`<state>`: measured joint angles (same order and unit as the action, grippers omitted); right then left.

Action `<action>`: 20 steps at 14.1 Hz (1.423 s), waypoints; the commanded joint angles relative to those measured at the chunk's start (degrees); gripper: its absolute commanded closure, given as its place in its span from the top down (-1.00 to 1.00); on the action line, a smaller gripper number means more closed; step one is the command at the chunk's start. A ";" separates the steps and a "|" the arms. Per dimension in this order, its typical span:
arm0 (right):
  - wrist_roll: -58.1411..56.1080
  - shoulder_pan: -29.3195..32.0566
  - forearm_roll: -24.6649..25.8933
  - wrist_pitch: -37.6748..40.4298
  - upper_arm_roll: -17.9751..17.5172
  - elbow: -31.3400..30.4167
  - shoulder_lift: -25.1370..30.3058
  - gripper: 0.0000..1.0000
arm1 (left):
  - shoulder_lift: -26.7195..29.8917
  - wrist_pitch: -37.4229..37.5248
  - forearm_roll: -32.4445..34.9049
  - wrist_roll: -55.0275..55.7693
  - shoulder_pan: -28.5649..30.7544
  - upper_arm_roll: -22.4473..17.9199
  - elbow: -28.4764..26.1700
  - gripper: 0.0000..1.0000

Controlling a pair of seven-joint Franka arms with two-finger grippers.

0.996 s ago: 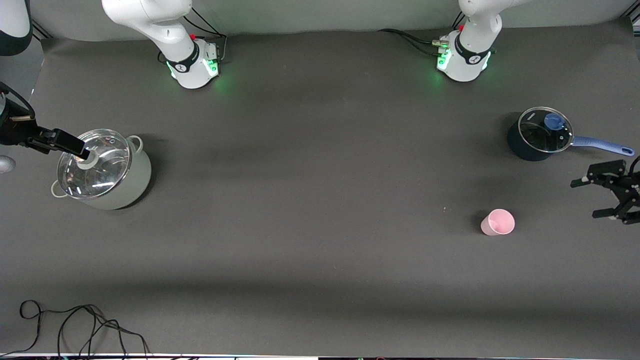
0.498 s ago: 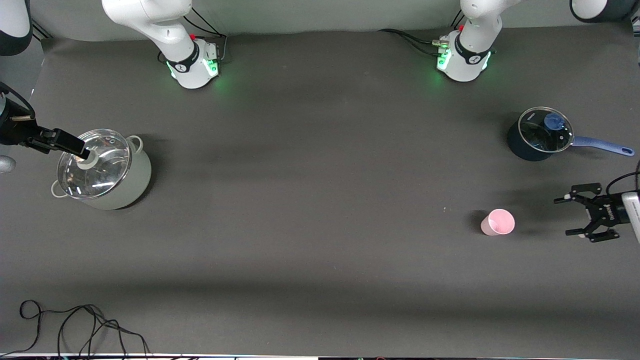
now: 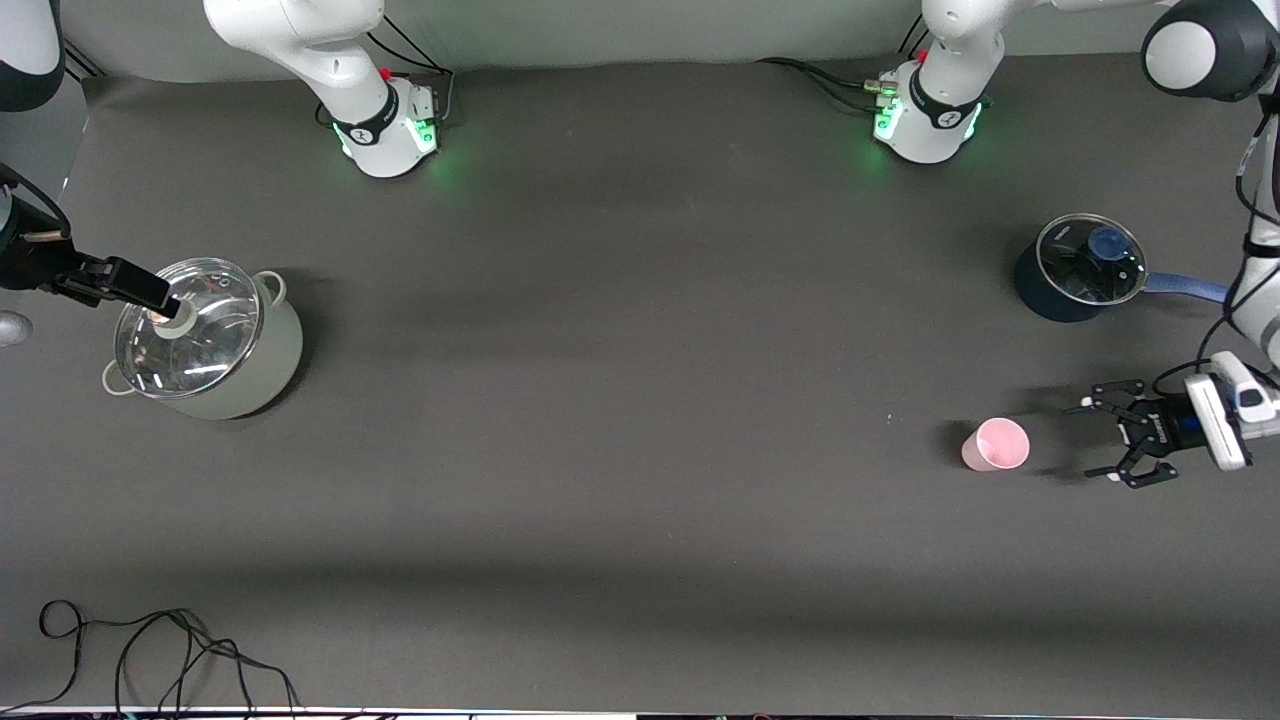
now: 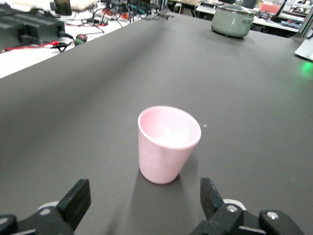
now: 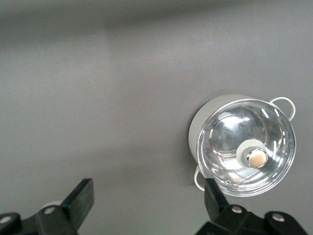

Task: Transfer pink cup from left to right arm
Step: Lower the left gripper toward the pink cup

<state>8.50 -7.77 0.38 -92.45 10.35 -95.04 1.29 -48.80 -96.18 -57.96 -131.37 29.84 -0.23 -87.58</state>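
The pink cup (image 3: 997, 445) stands upright on the dark table, toward the left arm's end; it also shows in the left wrist view (image 4: 166, 144). My left gripper (image 3: 1092, 440) is open and low over the table, beside the cup on the side of the left arm's end, a short gap away and not touching. In the left wrist view the left gripper (image 4: 144, 205) faces the cup, which sits just ahead of the gap between the fingers. My right gripper (image 3: 165, 297) is open and empty, up in the air by the grey-green pot; in the right wrist view the right gripper (image 5: 146, 205) has bare table between its fingers.
A dark blue saucepan (image 3: 1050, 285) with a glass lid and blue handle stands farther from the front camera than the cup. A grey-green pot (image 3: 265, 370) with a glass lid stands at the right arm's end. Loose cables (image 3: 150, 650) lie at the near corner.
My left gripper has come in from the left arm's end of the table and dropped lower, closing most of the gap to the pink cup. The cup and right arm have not moved.
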 commanded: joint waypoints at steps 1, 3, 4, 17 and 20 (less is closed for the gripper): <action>-0.50 -0.31 -0.29 0.61 0.37 0.82 0.03 1.00 | -1.64 -0.24 -4.08 -8.61 1.19 0.41 -1.80 1.00; -0.50 -0.31 -0.29 0.61 0.37 0.82 0.03 1.00 | -3.31 -0.15 -6.19 -12.74 1.27 0.41 -2.59 1.00; -0.50 -0.31 -0.29 0.61 0.37 0.82 0.03 1.00 | -3.76 0.03 -7.86 -15.12 1.45 0.41 -3.38 1.00; -0.50 -0.31 -0.29 0.61 0.37 0.82 0.03 1.00 | -7.10 -2.52 -15.43 -19.01 -1.27 2.43 -4.62 1.00; -0.50 -0.31 -0.29 0.61 0.37 0.82 0.03 1.00 | -7.19 -3.57 -17.36 -18.83 -3.03 2.43 -4.88 1.00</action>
<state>8.50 -7.77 0.38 -92.44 10.35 -95.04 1.28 -56.02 -98.69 -73.38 -148.92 28.12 2.52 -91.78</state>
